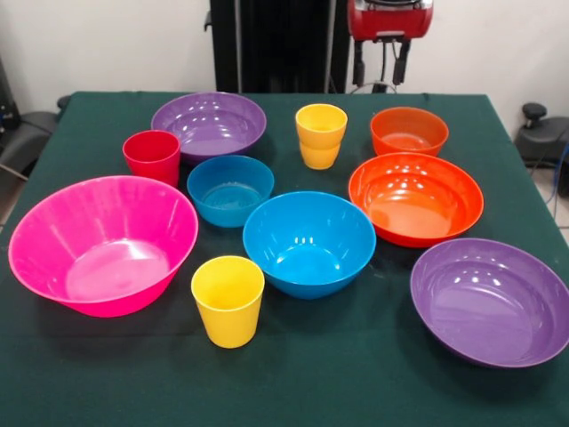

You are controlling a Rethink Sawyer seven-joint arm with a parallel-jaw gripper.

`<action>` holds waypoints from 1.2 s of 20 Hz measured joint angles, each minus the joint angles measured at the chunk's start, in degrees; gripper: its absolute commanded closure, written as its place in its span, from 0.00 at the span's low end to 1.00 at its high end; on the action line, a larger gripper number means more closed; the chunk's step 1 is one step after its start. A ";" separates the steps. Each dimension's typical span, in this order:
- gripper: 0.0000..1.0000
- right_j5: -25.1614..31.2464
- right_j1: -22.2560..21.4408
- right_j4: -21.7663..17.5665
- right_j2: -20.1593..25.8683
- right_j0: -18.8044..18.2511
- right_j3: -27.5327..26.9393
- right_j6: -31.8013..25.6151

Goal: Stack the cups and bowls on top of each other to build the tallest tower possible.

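the gripper [380, 71] hangs at the top edge of the front view, above the far side of the green tabletop [356, 382], its two thin black fingers [360, 69] spread wide open with nothing between them, well above the dishes.

nothing is piled into a tower; the cups and bowls sit spread out and upright on the cloth. the big pink bowl [102, 242] is at the near left. behind it stands the red cup [152, 156], just beside a wide purple bowl [209, 124] at the far left. the small blue bowl [230, 189] sits in front of that purple bowl, and the larger blue bowl [308, 242] is near the middle, its rim close to the small one. a yellow cup [228, 300] stands alone at the near middle, just in front of the large blue bowl. further back, another yellow cup stands alone. the small orange bowl [409, 131] lies at the far right, the larger orange bowl [416, 197] just in front of it, and the second purple bowl [492, 301] at the near right.
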 measured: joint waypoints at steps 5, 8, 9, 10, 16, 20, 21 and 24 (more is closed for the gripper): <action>0.00 0.00 -0.29 1.22 -0.91 2.17 0.00 1.38; 0.00 0.01 -0.68 1.53 -1.40 3.50 0.00 2.61; 0.00 0.02 -0.88 1.53 -1.55 3.78 0.01 2.95; 0.00 0.02 -1.07 1.53 -1.68 3.97 0.01 3.20; 0.00 0.02 -1.98 1.52 -2.38 4.41 0.01 4.51; 0.00 0.02 -2.17 1.52 -2.66 4.41 0.02 4.94; 0.00 0.02 -2.27 1.52 -2.71 4.41 0.02 4.94; 0.00 0.06 -2.83 1.52 -2.71 4.40 0.02 4.94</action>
